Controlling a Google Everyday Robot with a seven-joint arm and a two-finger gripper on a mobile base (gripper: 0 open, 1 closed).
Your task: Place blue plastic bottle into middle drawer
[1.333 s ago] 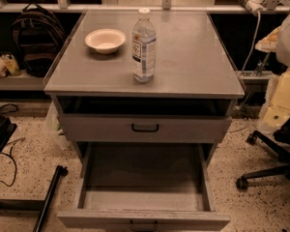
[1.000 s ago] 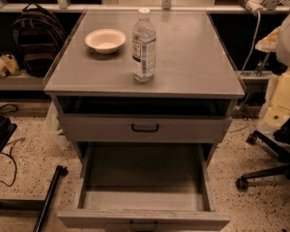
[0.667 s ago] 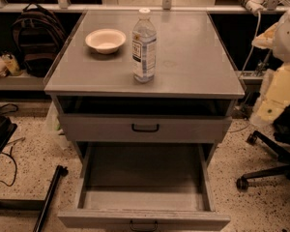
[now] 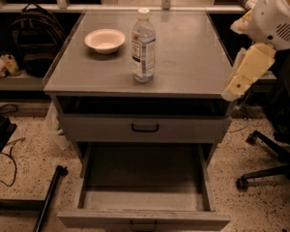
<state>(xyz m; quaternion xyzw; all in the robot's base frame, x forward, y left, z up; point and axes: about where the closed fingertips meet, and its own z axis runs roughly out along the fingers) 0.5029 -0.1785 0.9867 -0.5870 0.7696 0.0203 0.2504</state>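
Standing upright on the grey surface (image 4: 193, 66) just right of the white bowl (image 4: 105, 40), the blue plastic bottle (image 4: 143, 47) looks light, thin-walled and slippery, likely to dent or tip. Its labelled middle seems the best hold. Well right of the bowl, off the surface, hangs the hand (image 4: 244, 74); it is spread. Below the bowl, the middle drawer (image 4: 144, 199) gapes open.

Speckled floor (image 4: 24, 149); 1 office chair (image 4: 268, 161) rt; backpack (image 4: 36, 37) on shelf (image 4: 17, 82) lt.

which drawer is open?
The middle drawer, pulled out, floor bare; the upper drawer is shut. Gripper hangs right of the cabinet.
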